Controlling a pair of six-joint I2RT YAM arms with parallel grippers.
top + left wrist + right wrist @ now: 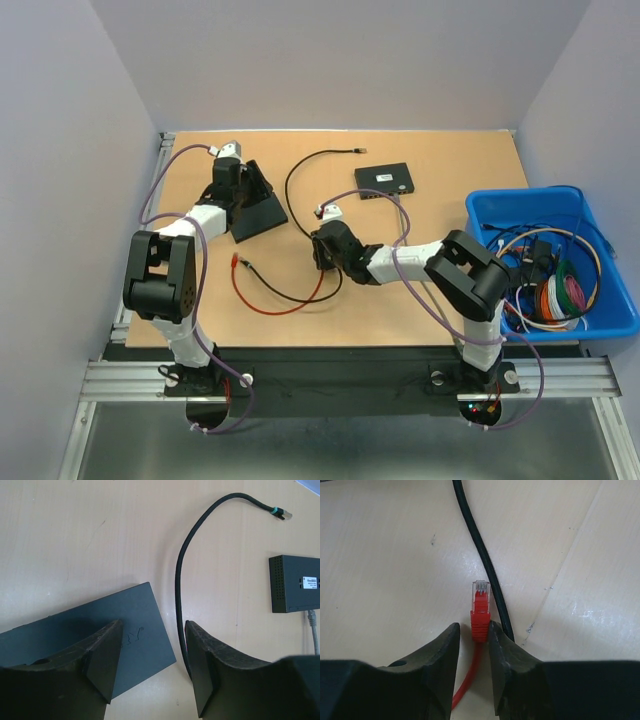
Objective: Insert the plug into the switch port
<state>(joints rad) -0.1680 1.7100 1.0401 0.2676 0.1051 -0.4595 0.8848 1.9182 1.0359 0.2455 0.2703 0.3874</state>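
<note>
A red cable (285,300) lies curled on the table. Its red plug (480,610), with a clear tip, lies flat between my right gripper's (474,630) fingertips. The right finger touches the boot; a thin gap shows at the left finger. The cable's other plug (237,262) lies at the left. My right gripper (322,250) is at the table's middle. My left gripper (152,665) is open over the corner of a flat dark grey switch (75,630), seen from above at the back left (258,215). Its ports are hidden.
A black cable (480,550) runs just right of the red plug and past my left gripper's right finger (179,580), ending in a plug (281,514). A small black box (385,180) with a grey cable sits farther back. A blue bin (600,320) of cables stands at the right.
</note>
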